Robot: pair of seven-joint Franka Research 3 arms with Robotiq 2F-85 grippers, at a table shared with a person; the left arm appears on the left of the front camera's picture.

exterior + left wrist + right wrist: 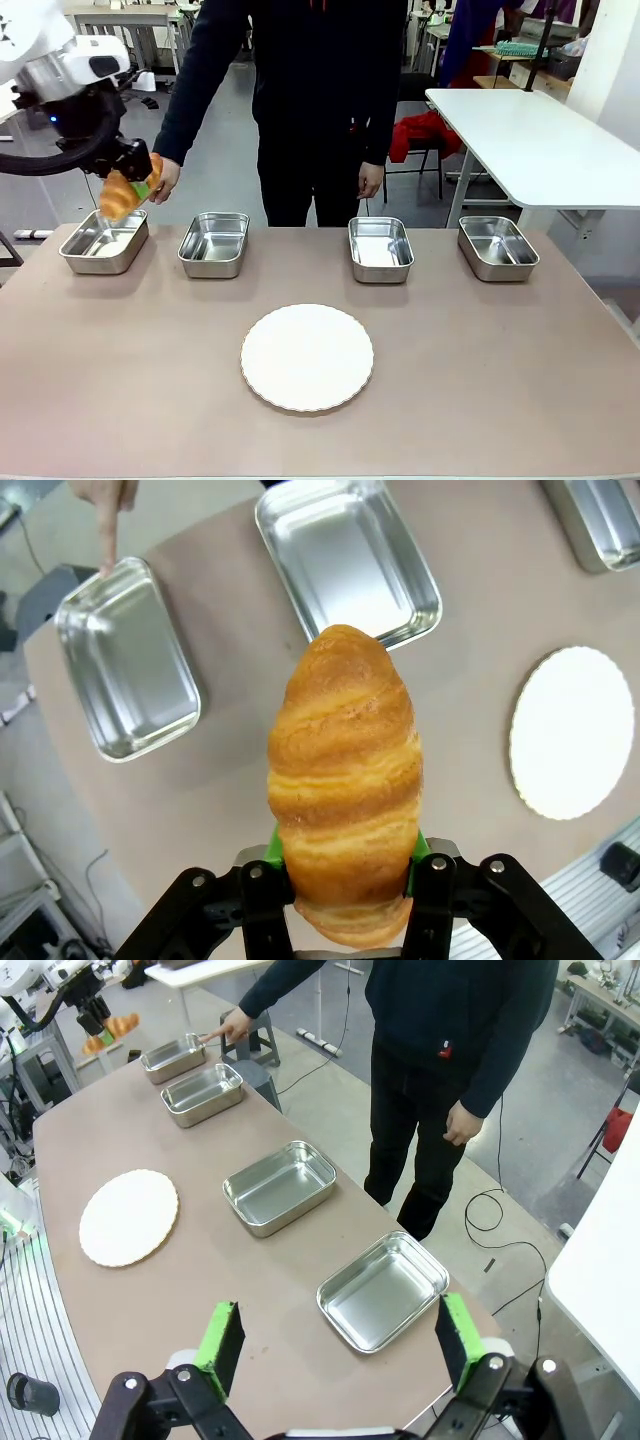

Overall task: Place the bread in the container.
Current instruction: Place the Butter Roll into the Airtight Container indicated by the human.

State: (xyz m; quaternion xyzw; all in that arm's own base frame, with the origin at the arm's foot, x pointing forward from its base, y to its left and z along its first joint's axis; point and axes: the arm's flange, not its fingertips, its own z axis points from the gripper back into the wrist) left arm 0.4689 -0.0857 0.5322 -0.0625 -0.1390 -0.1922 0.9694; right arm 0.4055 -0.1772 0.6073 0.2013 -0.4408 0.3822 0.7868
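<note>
The bread [120,196], a golden-brown ridged croissant, hangs in the air with my left gripper [140,180] shut on it. It is high over the table, on the near side of the leftmost container [100,262], a shiny steel pan. In the left wrist view the bread [345,780] stands up between the green pads [275,845], with that pan [125,670] at the left and a person's finger [108,530] pointing at its rim. The person's hand [166,180] is well away from the bread. My right gripper [340,1335] is open and holds nothing, over the table's near right end.
Three more steel pans [214,243] [380,247] [497,247] line the far side. A round white plate [307,357] lies at the table's middle. The person [320,100] stands at the far edge. A white table [530,140] is off to the right.
</note>
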